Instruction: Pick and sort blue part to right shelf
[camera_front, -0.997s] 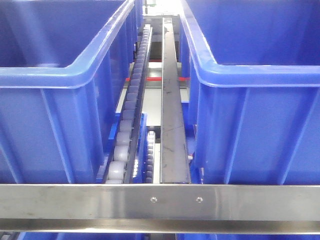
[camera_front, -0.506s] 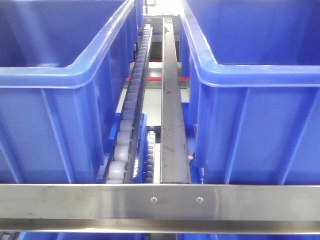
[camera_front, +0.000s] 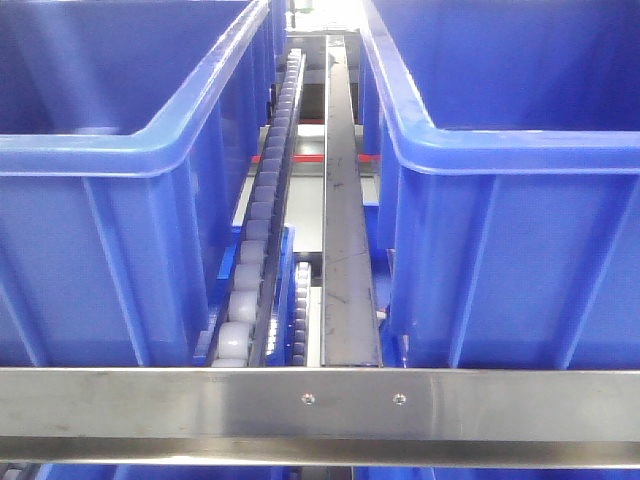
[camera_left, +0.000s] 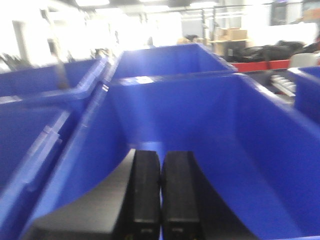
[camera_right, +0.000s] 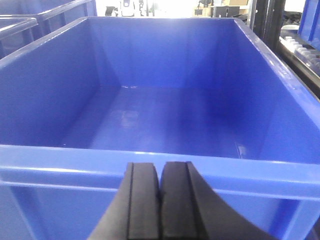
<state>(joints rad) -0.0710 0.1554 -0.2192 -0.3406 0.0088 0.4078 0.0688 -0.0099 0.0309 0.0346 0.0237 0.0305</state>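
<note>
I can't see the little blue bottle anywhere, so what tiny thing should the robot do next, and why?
Probably draw both arms back from the bins and go look for the blue part. The left gripper and right gripper are both shut with nothing between them. The blue bin facing the right gripper shows a bare floor, and no view shows the part.

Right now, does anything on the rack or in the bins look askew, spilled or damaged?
Nothing stands out. Both blue bins sit square beside the roller track, and the bin ahead of the shut right gripper shows only a bare floor.
</note>
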